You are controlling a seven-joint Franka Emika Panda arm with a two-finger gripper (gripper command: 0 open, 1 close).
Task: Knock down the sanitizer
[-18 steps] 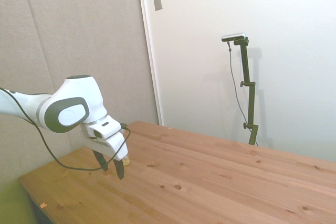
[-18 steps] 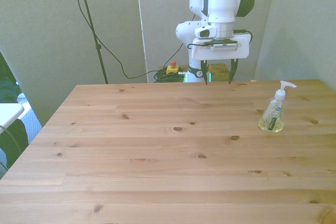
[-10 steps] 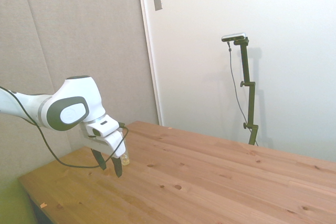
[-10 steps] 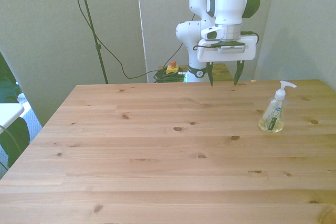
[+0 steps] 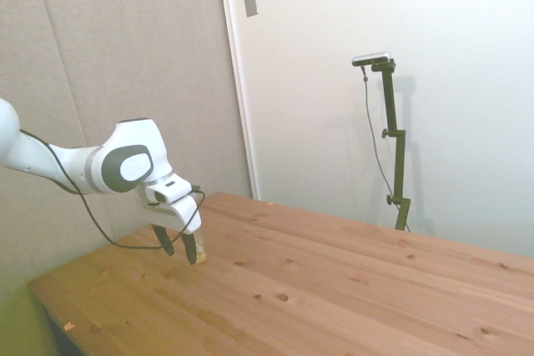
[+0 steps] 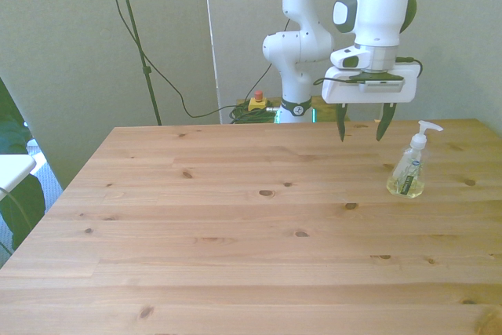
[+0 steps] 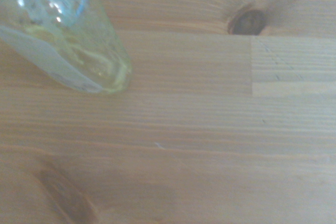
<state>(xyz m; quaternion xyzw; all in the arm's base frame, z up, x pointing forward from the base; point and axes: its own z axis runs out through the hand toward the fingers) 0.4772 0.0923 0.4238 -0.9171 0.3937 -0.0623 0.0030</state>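
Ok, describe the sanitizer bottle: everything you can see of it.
The sanitizer is a small clear plastic bottle with yellowish liquid low inside, a pale label with dark print and a white pump top whose nozzle points to the front view's right. It stands upright on the wooden table near the front view's right edge. Nothing else touches it; the open gripper hangs apart, toward the front view's left.

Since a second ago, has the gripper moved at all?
Yes. In the front view the gripper has shifted toward the front view's right, moving closer to the sanitizer, which stands upright in the same spot on the table.
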